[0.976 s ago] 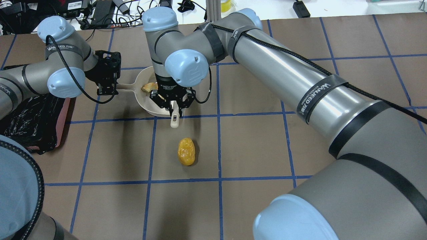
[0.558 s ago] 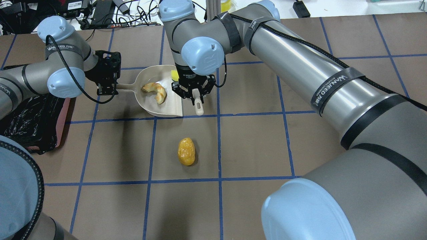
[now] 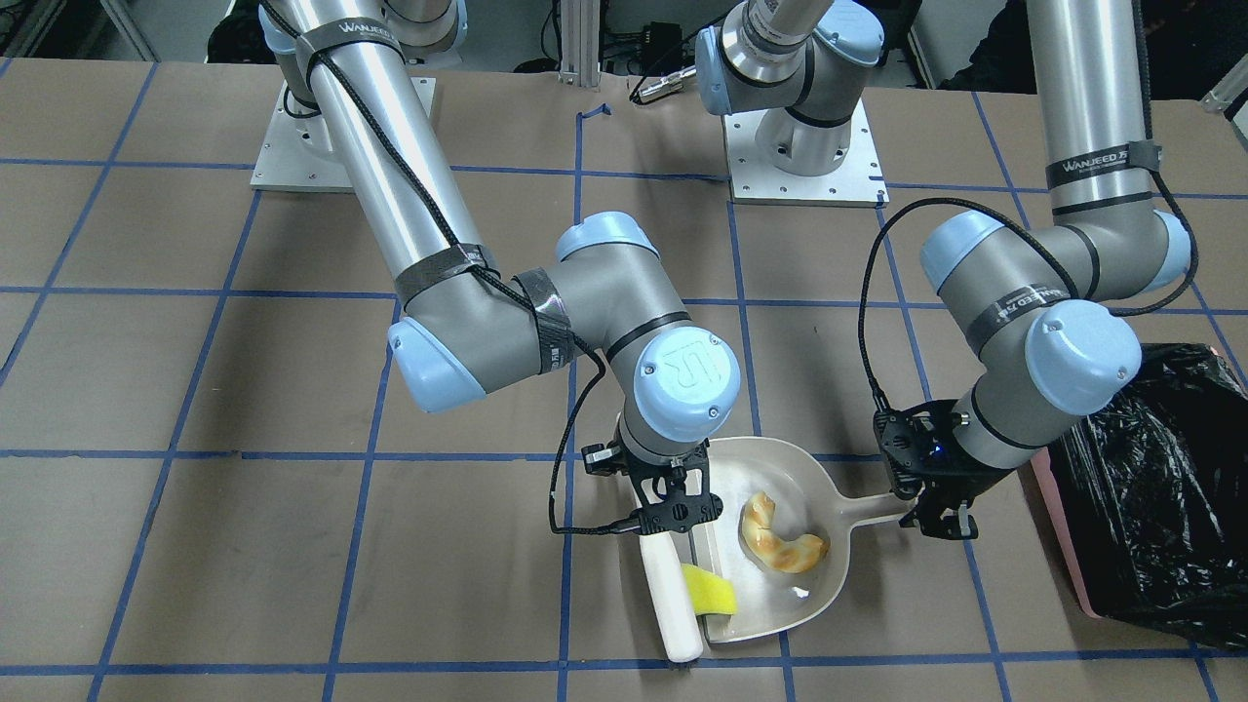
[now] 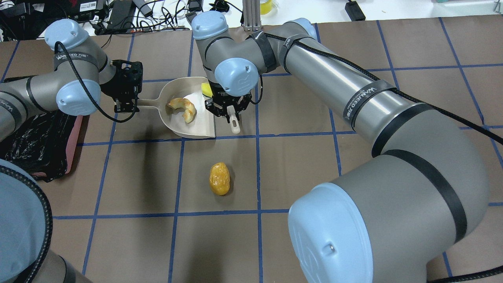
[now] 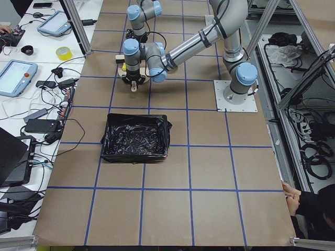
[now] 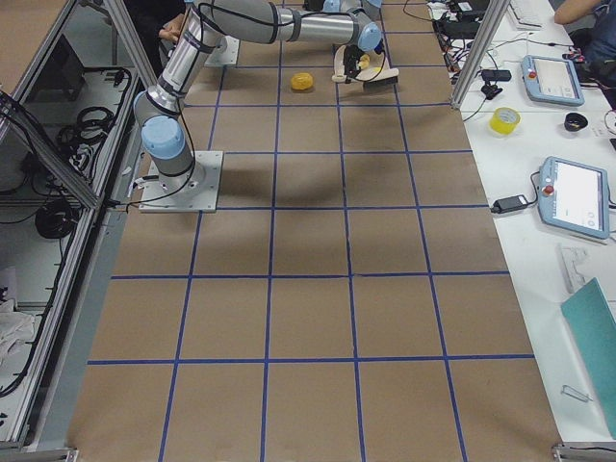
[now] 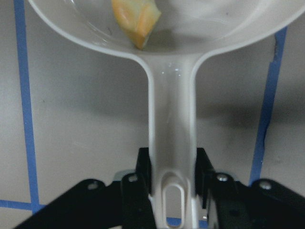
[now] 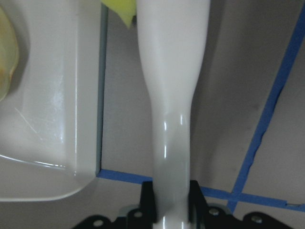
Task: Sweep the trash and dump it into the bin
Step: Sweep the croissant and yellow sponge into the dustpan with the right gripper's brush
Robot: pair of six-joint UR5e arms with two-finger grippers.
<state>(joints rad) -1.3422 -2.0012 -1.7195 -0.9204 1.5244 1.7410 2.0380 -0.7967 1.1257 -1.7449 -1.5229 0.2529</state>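
The right fingers [image 4: 228, 113] are clenched on the brush [image 3: 671, 595], whose long axis runs near-to-far along the dustpan [image 4: 196, 125] lip. The yellow-green wedge [image 3: 709, 592] sits at the lip's far end, touching the brush's left side; a leftward push should carry it in. The left fingers [image 4: 126, 107] grip the dustpan handle. The croissant [image 4: 182, 108] lies inside. The brown lump [image 4: 219, 179] lies nearer on the worktop [image 4: 298, 177], and the bin [image 4: 75, 141] stands left.

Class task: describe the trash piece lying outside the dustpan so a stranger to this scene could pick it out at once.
On the brown table with its blue tape grid, find the beige dustpan. In the grid square on the robot's side of it lies a golden-brown lump. It is oval, wrinkled and alone, unlike the curved pastry and yellow wedge at the dustpan.
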